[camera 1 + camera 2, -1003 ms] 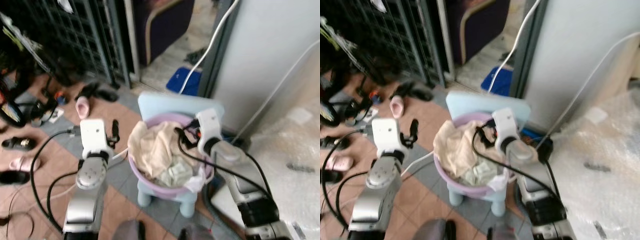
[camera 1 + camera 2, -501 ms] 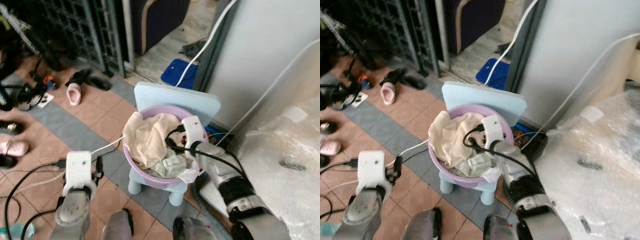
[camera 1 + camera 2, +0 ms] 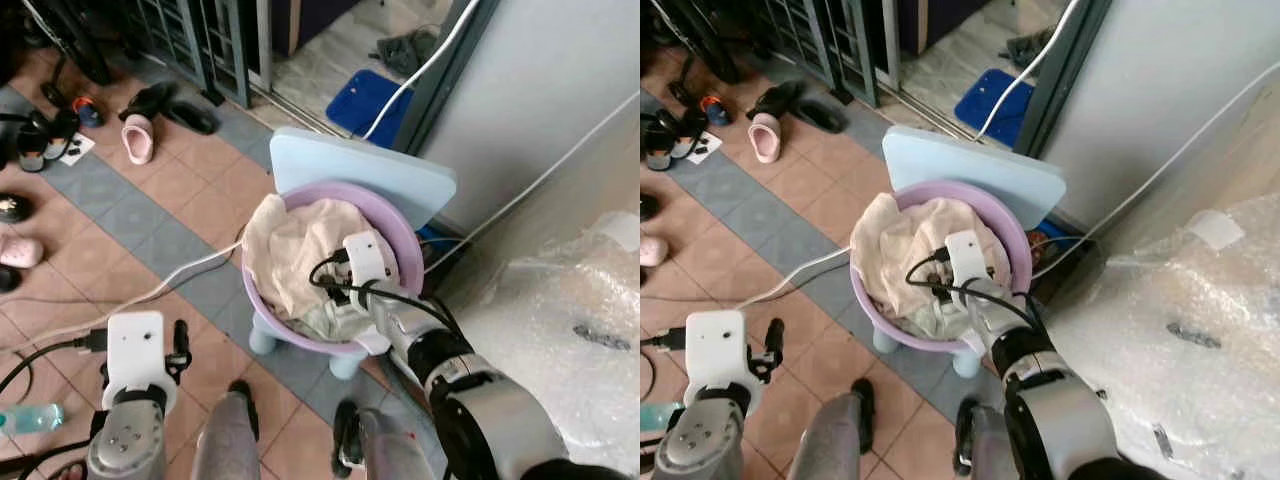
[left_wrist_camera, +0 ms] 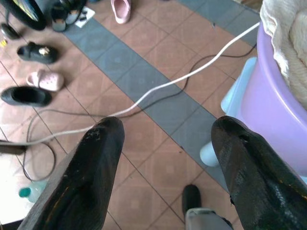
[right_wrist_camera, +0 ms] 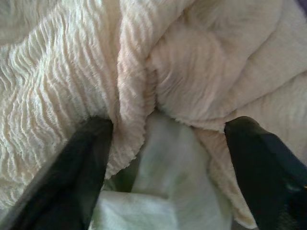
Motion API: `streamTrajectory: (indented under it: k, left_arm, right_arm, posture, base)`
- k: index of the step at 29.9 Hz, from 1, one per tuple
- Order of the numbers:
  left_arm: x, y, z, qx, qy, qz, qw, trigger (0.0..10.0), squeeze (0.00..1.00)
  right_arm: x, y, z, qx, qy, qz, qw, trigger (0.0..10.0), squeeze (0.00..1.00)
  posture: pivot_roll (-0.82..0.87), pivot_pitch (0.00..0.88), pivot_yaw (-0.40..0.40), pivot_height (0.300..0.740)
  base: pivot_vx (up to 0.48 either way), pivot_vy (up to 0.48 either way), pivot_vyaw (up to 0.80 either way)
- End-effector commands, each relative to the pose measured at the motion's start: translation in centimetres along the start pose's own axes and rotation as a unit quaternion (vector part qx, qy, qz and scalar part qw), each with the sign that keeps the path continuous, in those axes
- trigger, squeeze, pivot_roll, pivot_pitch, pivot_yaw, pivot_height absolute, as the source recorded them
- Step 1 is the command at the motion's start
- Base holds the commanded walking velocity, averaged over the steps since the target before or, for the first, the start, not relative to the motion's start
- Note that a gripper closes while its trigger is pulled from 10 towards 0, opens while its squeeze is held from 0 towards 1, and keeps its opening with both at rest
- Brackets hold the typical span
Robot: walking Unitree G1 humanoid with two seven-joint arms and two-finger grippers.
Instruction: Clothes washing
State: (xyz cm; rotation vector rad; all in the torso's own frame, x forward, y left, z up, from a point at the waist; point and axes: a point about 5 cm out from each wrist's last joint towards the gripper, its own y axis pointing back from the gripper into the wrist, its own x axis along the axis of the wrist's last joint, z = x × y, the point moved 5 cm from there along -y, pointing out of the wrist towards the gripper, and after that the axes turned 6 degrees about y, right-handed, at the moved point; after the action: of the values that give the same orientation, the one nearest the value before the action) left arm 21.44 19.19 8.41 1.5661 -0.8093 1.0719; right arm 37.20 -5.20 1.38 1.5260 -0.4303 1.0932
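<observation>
A purple basin [image 3: 402,236] stands on a light blue stool [image 3: 350,175] and holds a heap of cream cloth [image 3: 285,250]. My right gripper [image 3: 333,290] reaches down into the basin. In the right wrist view its gripper [image 5: 168,125] is open, and its two black fingers [image 5: 86,163] press into the heap on either side of a cream fold, above a pale green cloth [image 5: 158,187]. My left gripper [image 3: 178,348] hangs low to the basin's left. It stands open [image 4: 165,125] over the tiled floor with nothing between its fingers.
A white cable [image 3: 150,290] runs across the floor toward the stool. A pink slipper [image 3: 135,140] and black shoes [image 3: 170,100] lie at the back left. Bubble wrap [image 3: 570,330] covers something on the right. A grey wall [image 3: 560,80] and a blue mat [image 3: 375,100] lie behind.
The camera has risen and tilted down over the basin. My right gripper has sunk from the basin's rim into the clothes. My left arm has dropped away from the basin toward the floor.
</observation>
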Motion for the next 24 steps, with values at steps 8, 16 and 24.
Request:
streamTrajectory:
  k: [8,16,24]
  left_arm:
    - [0.0,1.2,-0.2,0.026,0.016,-0.008,1.0,10.0,0.0]
    - [0.0,1.2,0.5,0.029,0.032,-0.008,0.999,10.0,0.0]
    - [0.1,0.8,1.0,0.033,0.041,-0.004,0.999,10.0,0.0]
  right_arm:
    - [-0.1,-0.2,-1.7,0.015,-0.006,0.013,1.0,0.0,0.0]
    - [1.5,-0.3,-3.9,0.052,-0.005,0.036,0.998,0.0,0.0]
    - [1.4,-0.3,-3.9,0.058,-0.009,0.034,0.998,0.0,0.0]
  posture:
    - [0.25,0.37,-0.152,0.74]
    - [0.23,0.363,-0.185,0.74]
    - [0.21,0.357,-0.209,0.74]
  base:
    - [0.0,0.0,0.0]
    - [0.0,0.0,0.0]
    - [0.0,0.0,0.0]
